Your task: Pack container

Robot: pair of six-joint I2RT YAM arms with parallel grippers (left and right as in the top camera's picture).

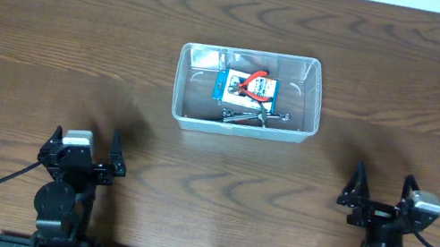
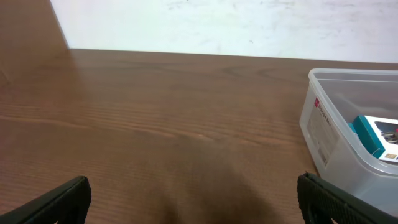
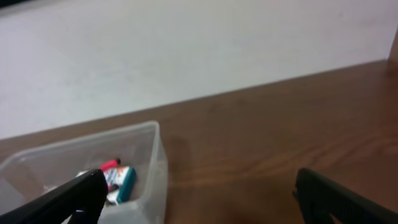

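Both claws hold nothing. The left claw (image 1: 86,144) and the right claw (image 1: 382,190) are each high over the wooden worktop (image 1: 53,40) with fingers spread wide. The clear container (image 1: 180,80) stands ahead of them, to the left claw's right and the right claw's left, well apart from both. Inside lie a blue-and-white box (image 1: 248,92), red-handled pliers (image 1: 256,82) and some metal tools (image 1: 248,116).

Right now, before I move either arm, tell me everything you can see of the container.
The container is a clear plastic rectangular tub with rounded corners and a raised rim, lidless, upright on the wooden table, near its middle. A white label shows on one end wall. Inside lie a blue-and-white box with red-handled pliers and some metal pieces. Nothing else touches it.
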